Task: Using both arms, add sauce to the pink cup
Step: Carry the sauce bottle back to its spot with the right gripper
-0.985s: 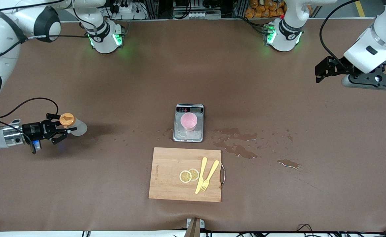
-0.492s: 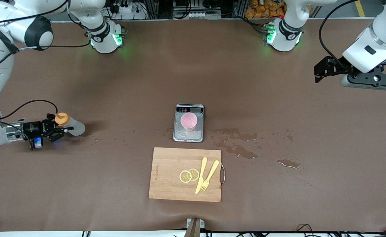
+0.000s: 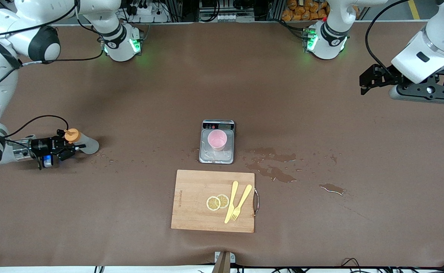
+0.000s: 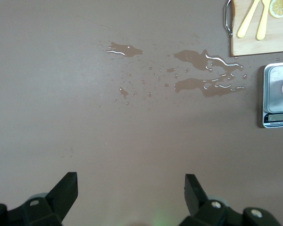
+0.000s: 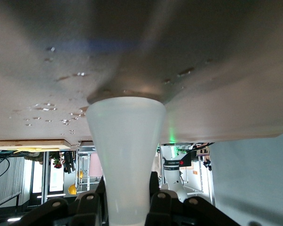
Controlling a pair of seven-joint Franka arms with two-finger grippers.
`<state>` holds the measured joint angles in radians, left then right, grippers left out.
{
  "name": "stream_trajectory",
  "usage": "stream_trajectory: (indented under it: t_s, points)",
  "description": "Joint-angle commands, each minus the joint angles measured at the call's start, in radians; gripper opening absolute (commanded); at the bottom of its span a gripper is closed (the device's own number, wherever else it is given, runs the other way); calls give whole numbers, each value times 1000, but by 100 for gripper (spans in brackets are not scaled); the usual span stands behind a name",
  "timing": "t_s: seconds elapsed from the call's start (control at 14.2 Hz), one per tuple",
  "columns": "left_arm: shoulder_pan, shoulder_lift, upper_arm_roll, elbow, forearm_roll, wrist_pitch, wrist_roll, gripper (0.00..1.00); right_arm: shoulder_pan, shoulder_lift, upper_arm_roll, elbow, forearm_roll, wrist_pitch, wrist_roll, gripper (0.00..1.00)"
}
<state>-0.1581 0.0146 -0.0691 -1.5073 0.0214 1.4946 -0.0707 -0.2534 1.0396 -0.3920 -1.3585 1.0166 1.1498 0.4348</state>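
Near the worktop (image 3: 138,98) edge at the right arm's end, the right end effector (image 3: 74,146) is clenched on the sauce bottle (image 3: 82,144), gripping it just below its orange cap (image 3: 71,135). The bottle's pale, see-through body (image 5: 126,155) reaches from the black fingers (image 5: 92,207) down to the brown surface, its base touching or just above it; small droplets (image 3: 108,159) lie close by.

At the middle of the worktop, the pink cup (image 3: 217,140) stands upright on the steel plate of a small kitchen scale (image 3: 217,156), well apart from the bottle. A wooden cutting board (image 3: 195,197) lies just beside the scale, nearer the front camera's edge. On it rest two lemon slices (image 3: 217,202) and a yellow knife (image 3: 231,201) and fork (image 3: 241,203) laid side by side, with the board's metal handle (image 3: 256,203) facing the left arm's end.

Puddles of spilled liquid (image 3: 273,167) spread from beside the scale toward the left arm's end of the worktop.

The left arm waits raised over its own end of the worktop, toward the edge where the bases stand. Its left end effector (image 4: 131,190) is released, the two fingers (image 4: 66,188) standing wide apart with nothing between them.
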Motion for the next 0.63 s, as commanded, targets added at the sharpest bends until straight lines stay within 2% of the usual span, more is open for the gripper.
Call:
stream_trajectory:
  t_s: [0.0, 0.07, 0.14, 0.42, 0.56]
  points:
    - [8, -12, -8, -4, 11, 7, 12, 100, -24, 0, 16, 13, 17, -16, -2, 51]
    - [8, -12, -6, -4, 11, 6, 12, 100, -23, -1, 18, 15, 17, -16, 4, 91]
    - [9, -12, -6, -4, 11, 6, 15, 100, -14, -1, 16, 19, 10, -16, 8, 100]
    - [9, -12, -2, -4, 6, 6, 17, 100, -26, -15, 10, 64, 2, -19, 2, 100]
    - [9, -12, 0, -4, 6, 6, 15, 100, -36, -29, 10, 104, -48, -21, 1, 100]
